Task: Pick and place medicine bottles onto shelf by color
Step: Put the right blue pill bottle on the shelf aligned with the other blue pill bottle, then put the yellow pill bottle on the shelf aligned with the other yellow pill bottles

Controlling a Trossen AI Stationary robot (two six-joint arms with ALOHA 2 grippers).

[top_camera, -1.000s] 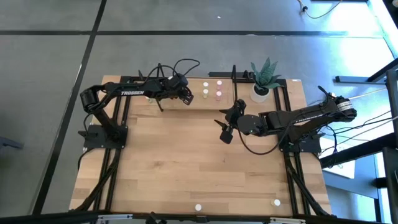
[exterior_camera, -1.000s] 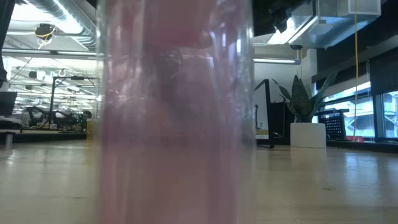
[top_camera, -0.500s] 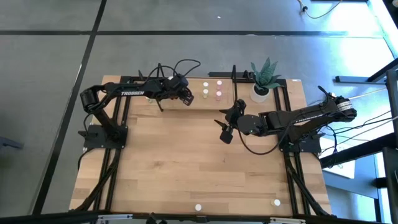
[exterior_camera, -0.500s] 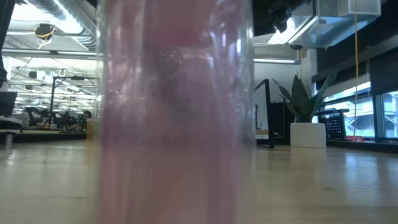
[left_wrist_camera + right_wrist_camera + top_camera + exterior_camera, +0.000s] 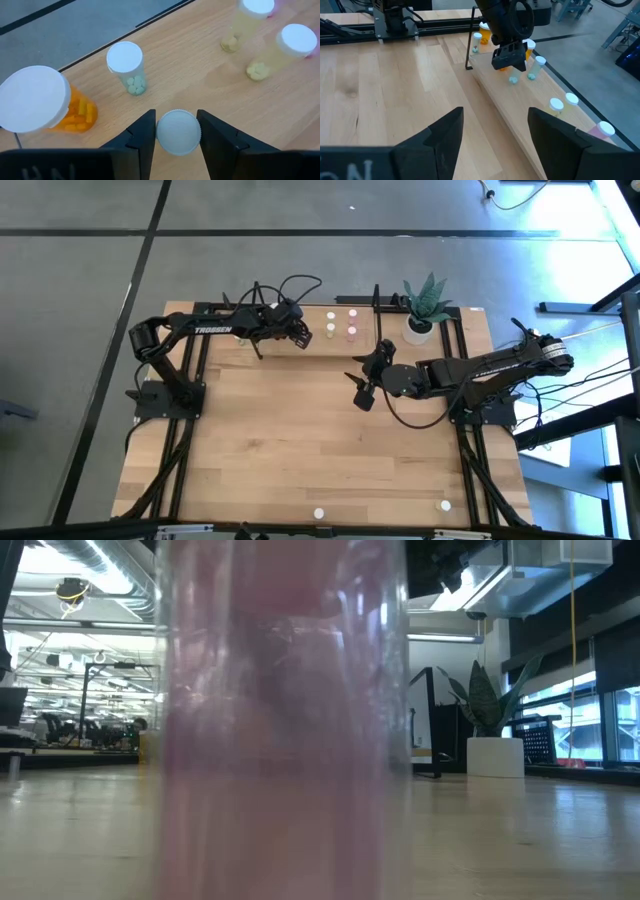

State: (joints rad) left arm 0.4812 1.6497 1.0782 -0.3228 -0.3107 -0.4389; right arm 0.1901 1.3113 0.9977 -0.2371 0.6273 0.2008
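**White cap pinched over the shelf's left end**

White round cap first: your left gripper (image 5: 177, 131) is closed partway on a small bottle with a white round cap (image 5: 178, 131), its fingers pressing the cap from both sides. You cannot see the bottle's body colour from the wrist view, since it hangs upright straight below the cap. It sits above the low light wooden shelf board (image 5: 200, 75) at the far edge of the worktop, toward the board's left end.

Beyond the gripper stand a small green-bodied bottle (image 5: 127, 67) and a larger orange bottle (image 5: 47, 102); two pale yellowish bottles (image 5: 280, 52) stand farther right. The held bottle's long axis is vertical, so the drop looks to be straight down, in line with whichever neighbours match it.

Your right gripper (image 5: 362, 388) waits partly open and empty over mid-worktop, well apart from the shelf. The left arm is plainly nearer.
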